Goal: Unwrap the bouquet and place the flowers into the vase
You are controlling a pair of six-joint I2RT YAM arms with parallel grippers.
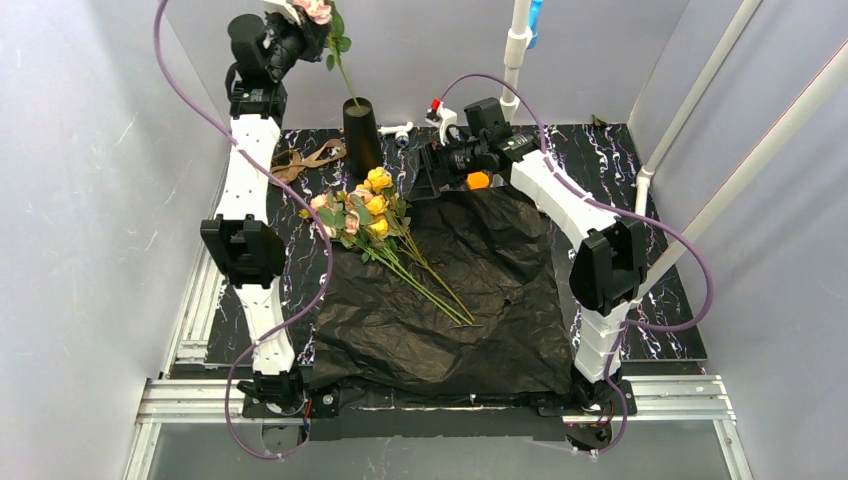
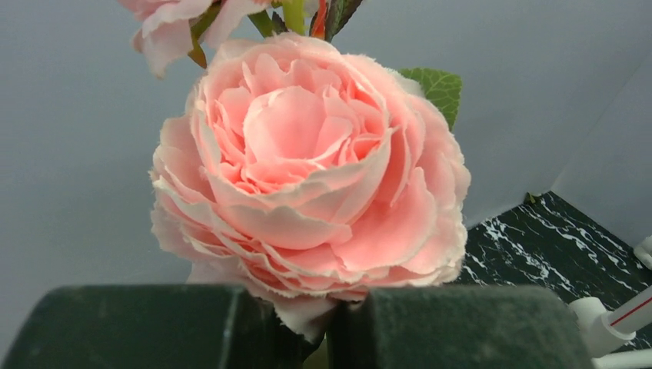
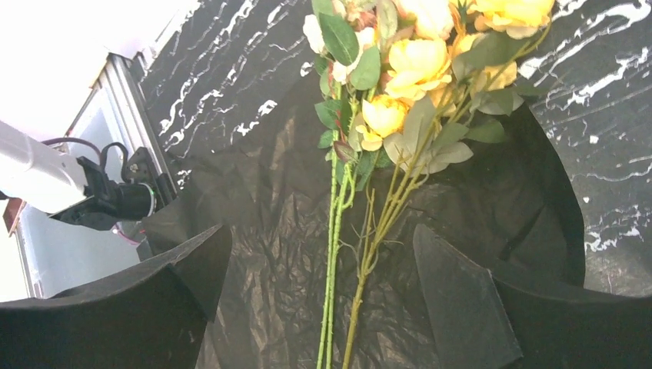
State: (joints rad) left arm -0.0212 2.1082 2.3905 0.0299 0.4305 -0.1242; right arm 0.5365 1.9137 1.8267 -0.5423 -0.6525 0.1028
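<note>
My left gripper (image 2: 330,327) pinches a pink rose (image 2: 307,169) by its stem, which reaches down to the black vase (image 1: 361,140) mouth. The right gripper (image 3: 321,246) gapes wide (nothing held) above the flowers (image 1: 365,215) lying on the wrapping paper (image 1: 480,290).

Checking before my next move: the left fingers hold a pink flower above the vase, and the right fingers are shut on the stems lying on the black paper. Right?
No. The right fingers are open, hovering over the stems and gripping nothing, as the right wrist view shows. The rest stands.
</note>
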